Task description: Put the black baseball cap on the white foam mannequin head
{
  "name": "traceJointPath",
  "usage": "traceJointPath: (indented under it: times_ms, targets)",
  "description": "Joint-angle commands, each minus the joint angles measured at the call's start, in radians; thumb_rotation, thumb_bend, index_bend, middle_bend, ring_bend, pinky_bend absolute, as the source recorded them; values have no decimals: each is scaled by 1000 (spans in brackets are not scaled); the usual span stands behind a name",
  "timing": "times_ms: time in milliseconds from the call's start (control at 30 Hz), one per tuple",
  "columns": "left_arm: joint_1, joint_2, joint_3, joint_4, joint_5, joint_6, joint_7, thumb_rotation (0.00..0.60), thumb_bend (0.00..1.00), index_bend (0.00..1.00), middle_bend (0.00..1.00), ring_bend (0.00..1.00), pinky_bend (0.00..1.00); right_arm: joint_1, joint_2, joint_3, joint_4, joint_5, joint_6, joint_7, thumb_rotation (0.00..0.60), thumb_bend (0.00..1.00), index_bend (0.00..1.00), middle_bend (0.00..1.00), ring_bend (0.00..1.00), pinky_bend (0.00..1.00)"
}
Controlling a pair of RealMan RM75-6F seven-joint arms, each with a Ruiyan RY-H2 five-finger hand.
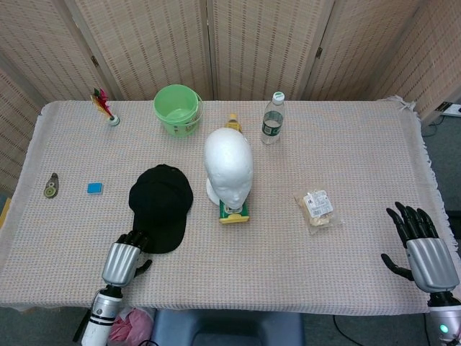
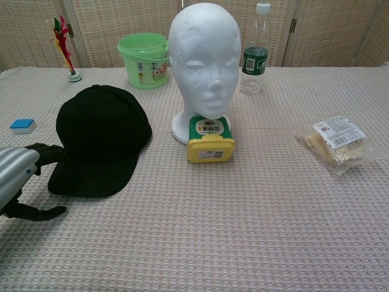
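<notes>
Black baseball cap (image 1: pixel 160 207) lies flat on the woven tablecloth (image 1: pixel 338 144), left of centre, brim toward the near edge. Left hand (image 1: pixel 122 259) sits right at the brim's near-left corner, dark fingers (image 2: pixel 47 152) reaching to the brim edge in chest view; whether they actually touch the fabric, can't tell. Fingers apart w/ thumb low and off to the side, nothing held — an open hand.

White foam mannequin head (image 1: pixel 228 167) stands upright just right of the cap, small gap btwn them, face toward the robot. Yellow-lidded green jar (image 2: pixel 210 139) lies against the base at the front, touching it.

Right hand (image 1: pixel 421 244) is over at the near-right corner of the table, fingers spread wide, empty, well apart from everything.

Open cloth runs along the whole near edge btwn the two hands. Snack packet (image 1: pixel 318 207) is the only item on the right half's near side. Back row: green bucket (image 1: pixel 177 109) behind the cap, water bottle (image 1: pixel 271 118) behind-right of the foam head, feathered shuttlecock (image 1: pixel 103 106) at back-left. Blue eraser-like block (image 1: pixel 94 188) and a small round tool (image 1: pixel 51 185) lie left of the cap, near the left edge.
</notes>
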Motion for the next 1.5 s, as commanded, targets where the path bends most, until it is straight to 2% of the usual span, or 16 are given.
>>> traceJointPath:
  times_ms: [33, 200, 967, 1200, 1367, 1500]
  targets:
    - [2, -25, -10, 30, -7, 19, -11, 600, 178, 443, 386, 334, 471, -6, -4, -3, -3, -8, 11, -10, 600, 175, 0, 0, 0, 0]
    - [-4, -61, -17, 86, -2, 46, -13, 600, 178, 447, 390, 337, 471, -13, -4, -8, -6, -19, 24, -11, 600, 181, 0, 0, 0, 0]
    - [-37, -152, -24, 223, -14, 57, -56, 600, 178, 463, 407, 346, 471, -22, 7, -8, -10, -28, 39, 7, 600, 207, 0, 0, 0, 0]
    - [-48, -198, -28, 298, -27, 48, -77, 600, 178, 463, 408, 346, 471, -26, 13, -7, -10, -30, 45, 20, 600, 211, 0, 0, 0, 0]
    - [-53, -214, -29, 328, -28, 58, -89, 600, 231, 463, 408, 346, 472, -27, 16, -8, -11, -33, 46, 25, 600, 216, 0, 0, 0, 0]
    - [-56, -217, -30, 338, -33, 56, -91, 600, 234, 463, 408, 346, 471, -28, 16, -8, -11, -35, 47, 24, 600, 219, 0, 0, 0, 0]
